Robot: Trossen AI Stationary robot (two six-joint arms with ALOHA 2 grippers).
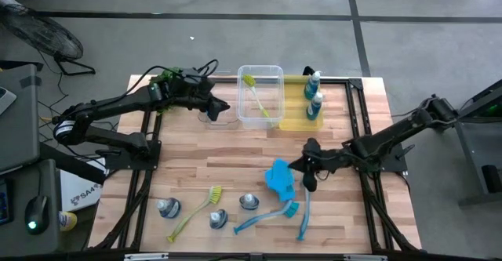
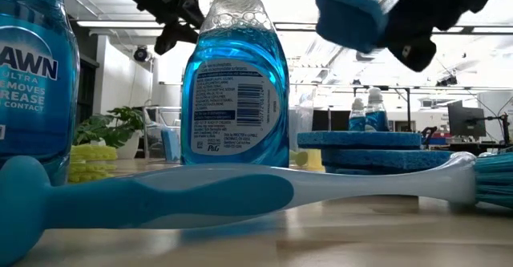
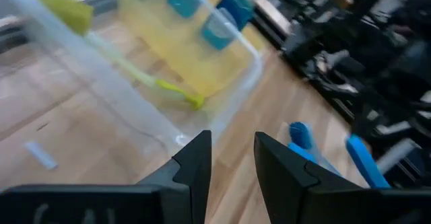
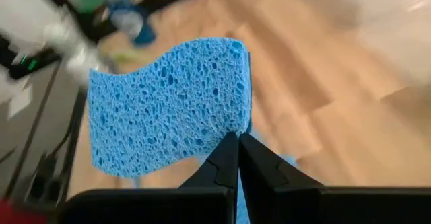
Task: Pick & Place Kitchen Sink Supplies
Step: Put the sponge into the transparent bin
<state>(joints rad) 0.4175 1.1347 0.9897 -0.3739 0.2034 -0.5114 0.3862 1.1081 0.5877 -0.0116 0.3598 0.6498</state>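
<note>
Overhead, the wooden table carries a clear bin holding a yellow-green brush, beside a yellow bin with two blue-liquid bottles. Near the front edge lie three more bottles, another yellow-green brush and two blue brushes. Mid-table, the right claw pinches a blue sponge aloft above stacked sponges. The left claw, empty and slightly parted, hovers beside the clear bin.
</note>
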